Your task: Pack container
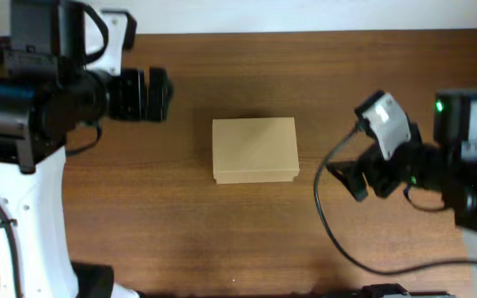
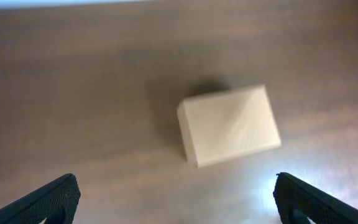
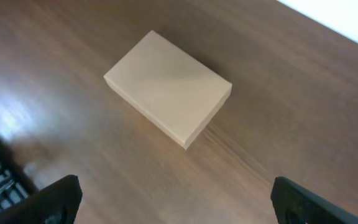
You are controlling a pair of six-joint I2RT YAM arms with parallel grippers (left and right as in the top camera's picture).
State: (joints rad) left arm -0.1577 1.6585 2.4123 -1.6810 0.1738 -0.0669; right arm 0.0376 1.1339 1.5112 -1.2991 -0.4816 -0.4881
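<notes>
The container (image 1: 254,149) is a plain tan cardboard box, lid shut, lying in the middle of the wooden table. It also shows in the left wrist view (image 2: 229,125) and in the right wrist view (image 3: 168,96). My left gripper (image 1: 157,93) is open and empty, raised above the table to the left of the box; its fingers frame bare wood (image 2: 176,198). My right gripper (image 1: 346,178) is open and empty, raised to the right of the box, its fingers wide apart (image 3: 176,200).
The table's far edge (image 1: 305,33) meets a white wall. A black cable (image 1: 330,223) loops over the table at the front right. The left arm's white link shows at the front left.
</notes>
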